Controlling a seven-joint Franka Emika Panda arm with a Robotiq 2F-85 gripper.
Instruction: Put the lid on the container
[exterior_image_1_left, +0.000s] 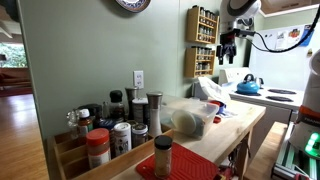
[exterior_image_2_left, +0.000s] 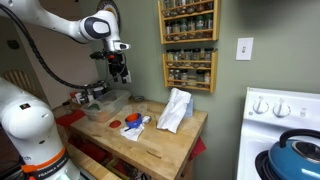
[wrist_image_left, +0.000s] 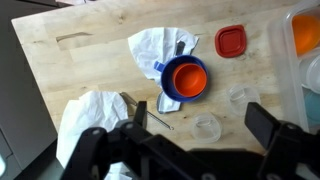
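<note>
A kitchen with a sage-green wall holds a long, pale wooden butcher-block counter (exterior_image_2_left: 165, 145). A white stove (exterior_image_2_left: 270, 105) stands past one end, and a wooden spice rack (exterior_image_2_left: 188, 45) hangs on the wall above.

The black Robotiq gripper (wrist_image_left: 180, 138) hangs well above the counter. Its two fingers (wrist_image_left: 268, 128) are spread wide with nothing between them.

The large rounded clear plastic container (exterior_image_1_left: 188, 118) stands on the counter close to the wall-side edge, roughly midway along it. Something pale beige shows through its wall. In the wrist view a long stretch of it shows, at the picture's right border.

A cluster of capped spice jars (exterior_image_1_left: 110, 125) fills the end of the counter away from the stove. A crumpled white cloth (exterior_image_2_left: 175, 110) lies near the wall-side corner at the stove end.

Toward the middle of the counter sits a round blue bowl with an orange bowl nested inside (wrist_image_left: 184, 78). It rests on a crumpled white paper (wrist_image_left: 150, 48) towel.

The red square plastic lid (wrist_image_left: 230, 41) lies flat on bare wood just beside the bowl, between it and the container, touching neither. Two small clear round plastic cups (wrist_image_left: 208, 127) lie on the wood near the bowl.
</note>
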